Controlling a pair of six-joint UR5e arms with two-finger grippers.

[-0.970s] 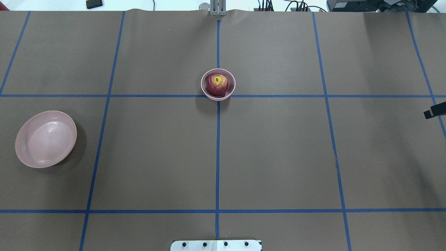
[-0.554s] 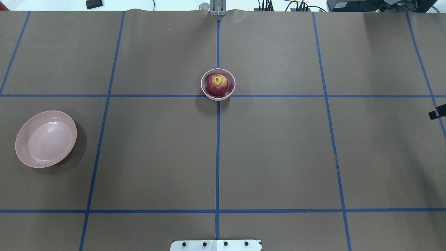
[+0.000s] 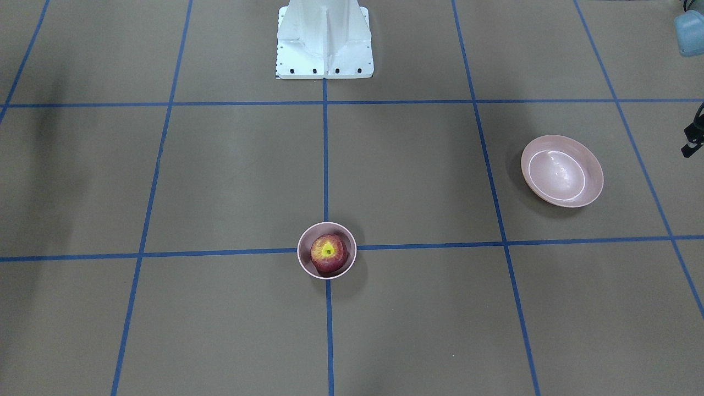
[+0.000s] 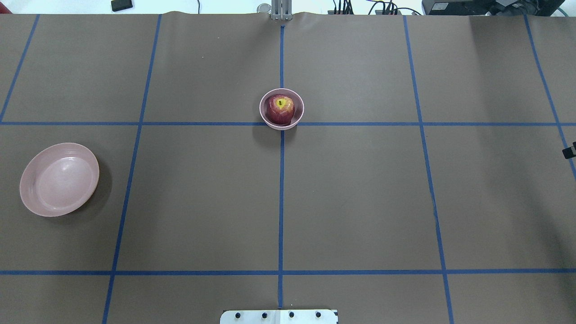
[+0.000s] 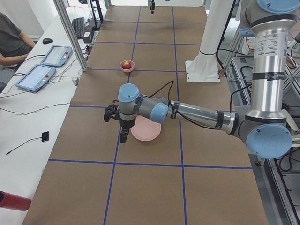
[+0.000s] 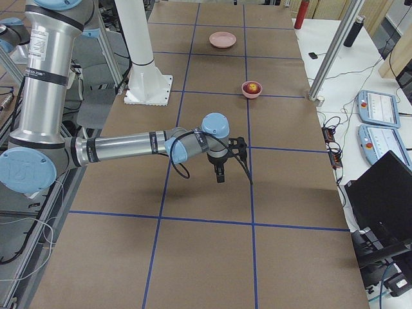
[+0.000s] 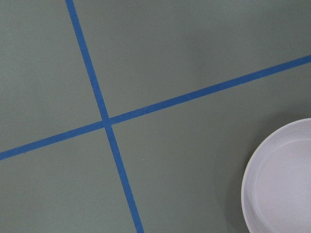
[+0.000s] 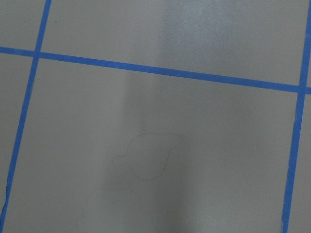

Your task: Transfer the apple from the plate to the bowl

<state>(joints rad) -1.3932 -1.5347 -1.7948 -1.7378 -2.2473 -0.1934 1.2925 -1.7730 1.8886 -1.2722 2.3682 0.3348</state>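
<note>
L gripper [image 5: 123, 136]: shows side-on only, so can't tell if the fingers are apart or together; no object visible in it. It hangs near the plate [image 4: 58, 180], on the plate's outer side, away from the middle of the table [image 4: 360, 202]. R gripper [image 6: 220, 172]: likewise can't read its state; it's over bare table at the opp. end. Plate is empty. Apple [image 4: 280, 109] sits dimple-up inside the bowl [image 4: 299, 112], on the centre blue tape line [image 4: 281, 180]. That's well apart from both grippers and approx. between them, neither arm clearly nearer. Judging by that, the transfer looks done and no pick is left.
</note>
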